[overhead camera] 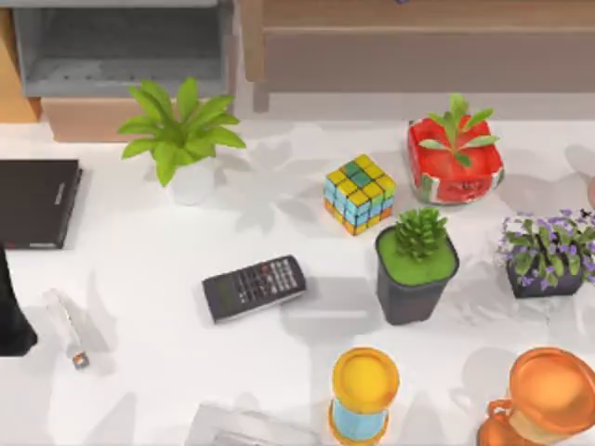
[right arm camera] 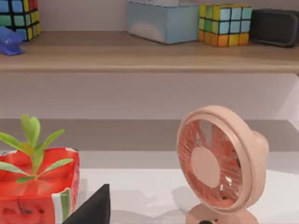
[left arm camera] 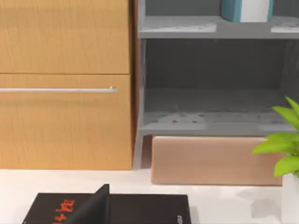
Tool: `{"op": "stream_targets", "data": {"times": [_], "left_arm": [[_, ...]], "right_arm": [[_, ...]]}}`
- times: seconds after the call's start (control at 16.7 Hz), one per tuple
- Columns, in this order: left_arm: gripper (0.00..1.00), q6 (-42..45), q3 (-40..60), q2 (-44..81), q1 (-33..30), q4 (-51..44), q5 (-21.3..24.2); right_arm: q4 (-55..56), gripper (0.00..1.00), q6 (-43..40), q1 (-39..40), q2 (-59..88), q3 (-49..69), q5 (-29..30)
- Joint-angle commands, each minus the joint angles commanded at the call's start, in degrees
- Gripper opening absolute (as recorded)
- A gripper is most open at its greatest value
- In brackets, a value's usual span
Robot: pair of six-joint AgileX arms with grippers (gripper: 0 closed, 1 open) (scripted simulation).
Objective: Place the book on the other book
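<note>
Black book flat at the bench's left edge; teal book upright on a shelf.

The other book (overhead camera: 37,203) lies flat at the far left of the white bench (overhead camera: 279,372), long axis running across the bench; red lettering on its cover and pale lettering on its spine are too small to read. In the left wrist view the book (left arm camera: 246,10), teal with white page edges, stands on the upper grey shelf (left arm camera: 187,27) of the cabinet behind. A leafy plant (overhead camera: 181,130) stands near the black book; a dark calculator (overhead camera: 254,287), colour cube (overhead camera: 359,193) and potted succulent (overhead camera: 416,265) sit mid-bench. The left arm (overhead camera: 11,316) is at the left edge. Whether either pincer is open, I cannot tell.
</note>
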Motion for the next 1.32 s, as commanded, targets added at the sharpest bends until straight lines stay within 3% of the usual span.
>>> {"op": "stream_targets", "data": {"times": [0.42, 1.32], "left_arm": [[1.00, 0.0, 5.4, 7.9, -1.3, 3.6, -1.1], [1.00, -0.1, 40.1, 61.5, -7.4, 20.5, -6.2]], "right_arm": [[0.0, 1.00, 0.0, 0.0, 0.0, 0.0, 0.0], [0.0, 1.00, 0.0, 0.0, 0.0, 0.0, 0.0]]}}
